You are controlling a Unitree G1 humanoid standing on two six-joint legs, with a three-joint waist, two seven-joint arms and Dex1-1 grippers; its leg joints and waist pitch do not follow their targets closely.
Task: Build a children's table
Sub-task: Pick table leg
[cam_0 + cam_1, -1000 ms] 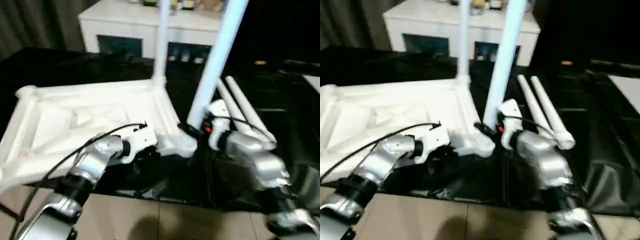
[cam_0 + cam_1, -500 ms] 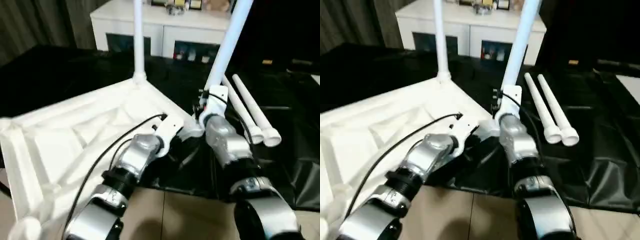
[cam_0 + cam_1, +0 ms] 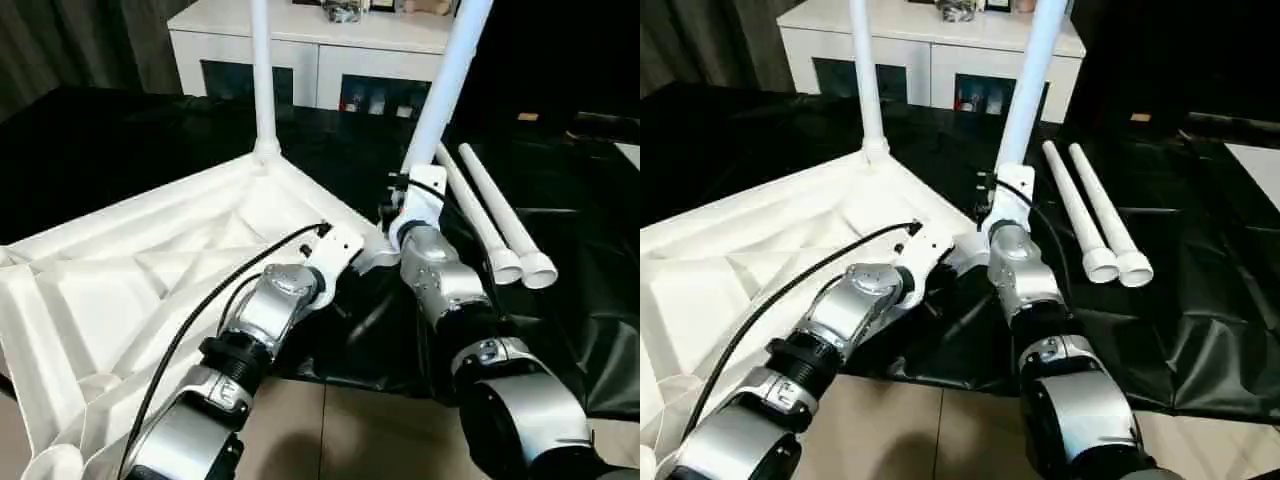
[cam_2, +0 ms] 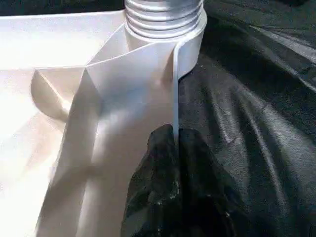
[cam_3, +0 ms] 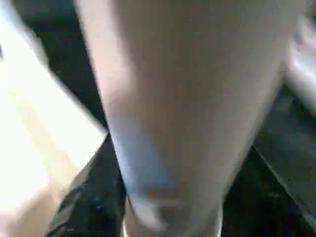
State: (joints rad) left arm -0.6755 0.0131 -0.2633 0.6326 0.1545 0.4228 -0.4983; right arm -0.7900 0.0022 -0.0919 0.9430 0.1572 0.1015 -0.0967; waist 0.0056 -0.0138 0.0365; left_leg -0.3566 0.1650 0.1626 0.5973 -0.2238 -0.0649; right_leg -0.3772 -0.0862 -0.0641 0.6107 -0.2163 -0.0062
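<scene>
The children's table top (image 3: 150,270) lies upside down on black cloth, its ribbed underside showing. One white leg (image 3: 262,80) stands upright in the far corner socket. A second leg (image 3: 445,80) rises, leaning a little, from the near right corner socket (image 4: 165,19). My left gripper (image 4: 175,136) is shut on the thin rim wall just below that socket. It also shows in the left eye view as the left gripper (image 3: 350,255). My right gripper (image 3: 403,215) sits against the base of the leaning leg (image 5: 187,98). Two loose legs (image 3: 472,210) lie side by side to the right.
A white cabinet with glass doors (image 3: 300,40) stands behind the table top. Black cloth (image 3: 120,140) covers the work surface and drapes over its near edge. Beige floor tiles (image 3: 340,430) show below that edge. My silver forearms cross the foreground.
The whole picture has shifted and steadied as the camera moved. The left gripper stays pinched on the rim and the right gripper stays at the leaning leg's base.
</scene>
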